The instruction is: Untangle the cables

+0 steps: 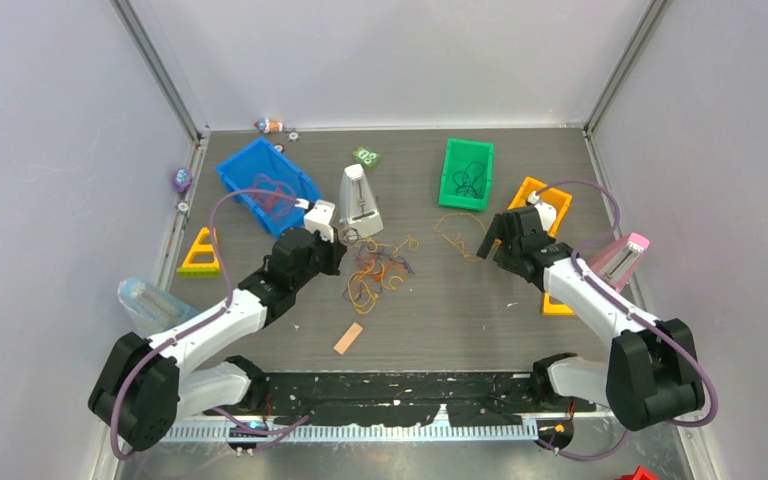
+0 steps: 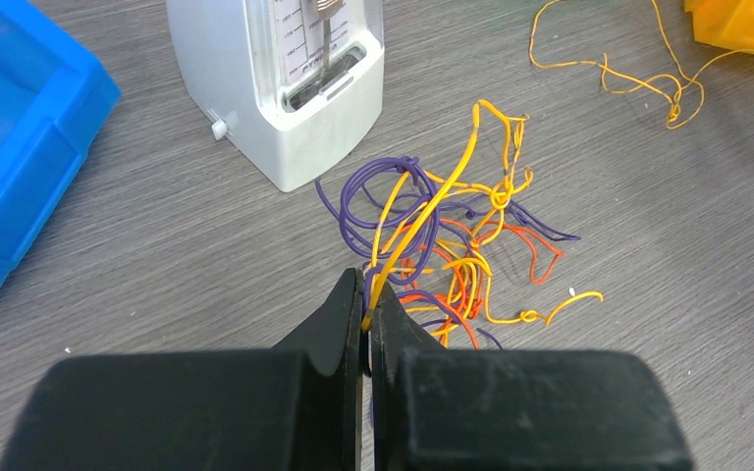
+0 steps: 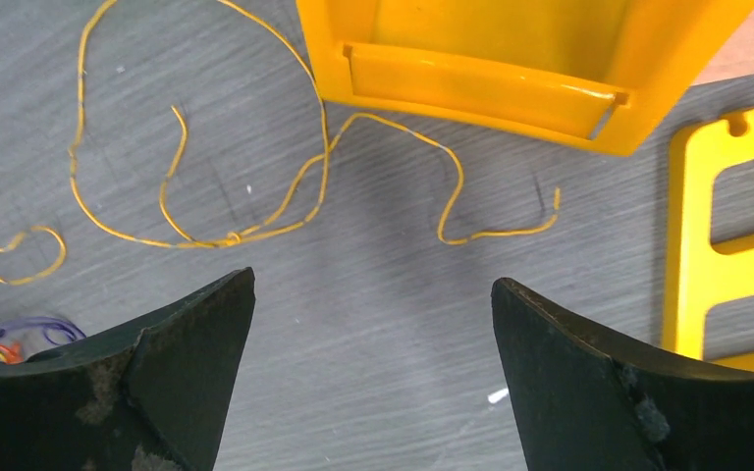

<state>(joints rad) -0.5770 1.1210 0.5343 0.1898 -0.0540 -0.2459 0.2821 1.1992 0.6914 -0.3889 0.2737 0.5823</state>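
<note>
The cables (image 1: 378,270) lie in a yellow, orange and purple tangle (image 2: 442,235) on the grey table, in front of a white metronome (image 2: 285,78). My left gripper (image 2: 368,306) is shut on a yellow strand at the tangle's near left edge, and a purple strand also runs in at its tips. In the top view the left gripper (image 1: 340,255) sits at the tangle's left side. One thin yellow cable (image 3: 233,237) lies apart on the table. Just short of it, my right gripper (image 3: 373,285) stands open with only bare table between its fingers. From above, the right gripper (image 1: 488,240) sits right of that cable (image 1: 455,232).
A blue bin (image 1: 265,185) holding wires stands at the back left, a green bin (image 1: 467,172) with dark wires at the back. An orange bin (image 3: 511,59) and a yellow frame (image 3: 727,245) lie by the right gripper. A pink metronome (image 1: 625,255), yellow triangle (image 1: 200,252) and small block (image 1: 348,338) are around.
</note>
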